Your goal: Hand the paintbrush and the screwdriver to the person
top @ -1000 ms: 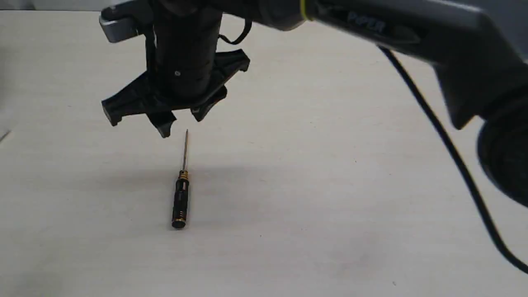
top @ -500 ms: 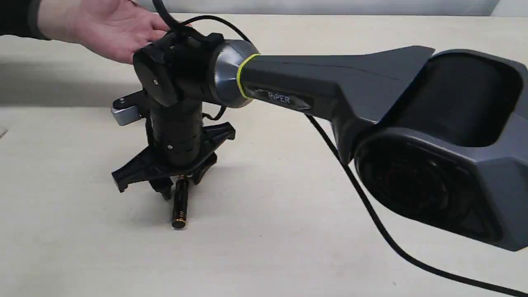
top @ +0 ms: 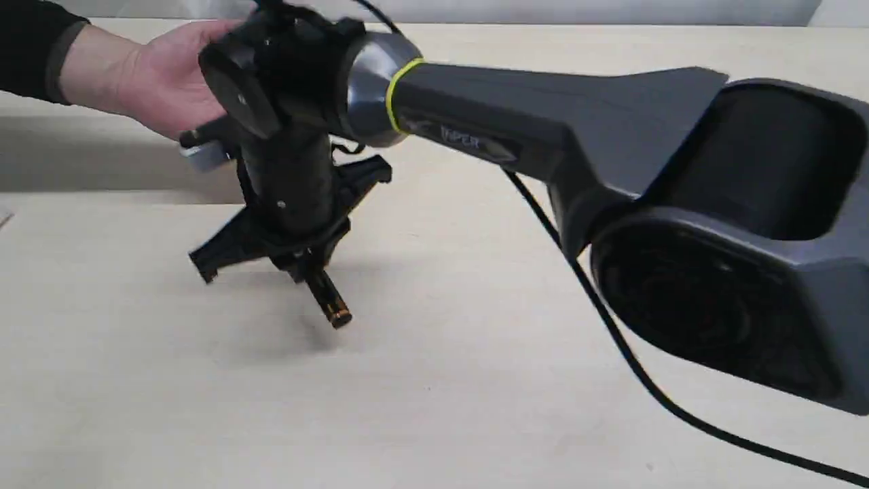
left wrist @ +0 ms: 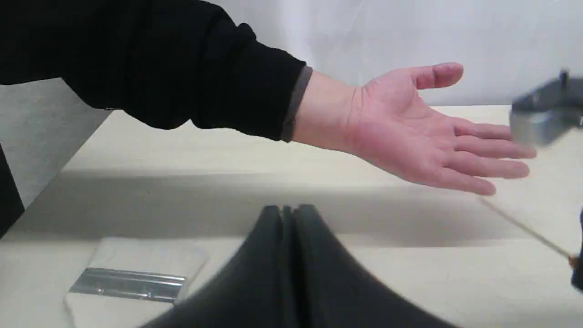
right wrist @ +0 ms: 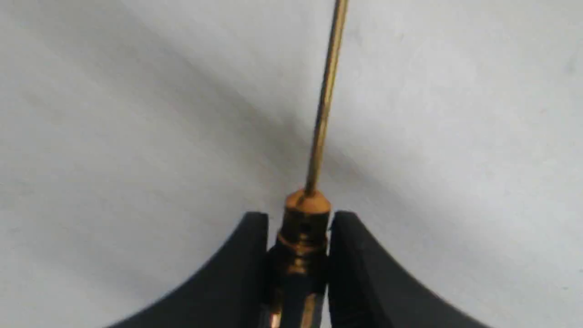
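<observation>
My right gripper (top: 305, 266) is shut on the screwdriver (top: 329, 307) and holds it tilted above the table. The black handle's butt sticks out below the fingers. In the right wrist view the fingers clamp the gold-ringed handle (right wrist: 301, 241), and the thin golden shaft (right wrist: 324, 100) points away. The person's open hand (top: 153, 75), palm up with a black cuff, hovers just behind the right wrist. My left gripper (left wrist: 287, 214) is shut on nothing, with the same hand (left wrist: 410, 132) above and beyond it. The paintbrush (left wrist: 130, 282) lies flat on the table near the left gripper, showing its silver ferrule.
The right arm's dark link (top: 557, 129) and its black cable (top: 611, 339) cross the right half of the pale table (top: 434, 407). A grey wall (left wrist: 410, 36) rises behind the table's far edge.
My right gripper dropped onto the screwdriver, shut on its handle and lifted it off the table, tilting it. The person's hand came in at the upper left.
</observation>
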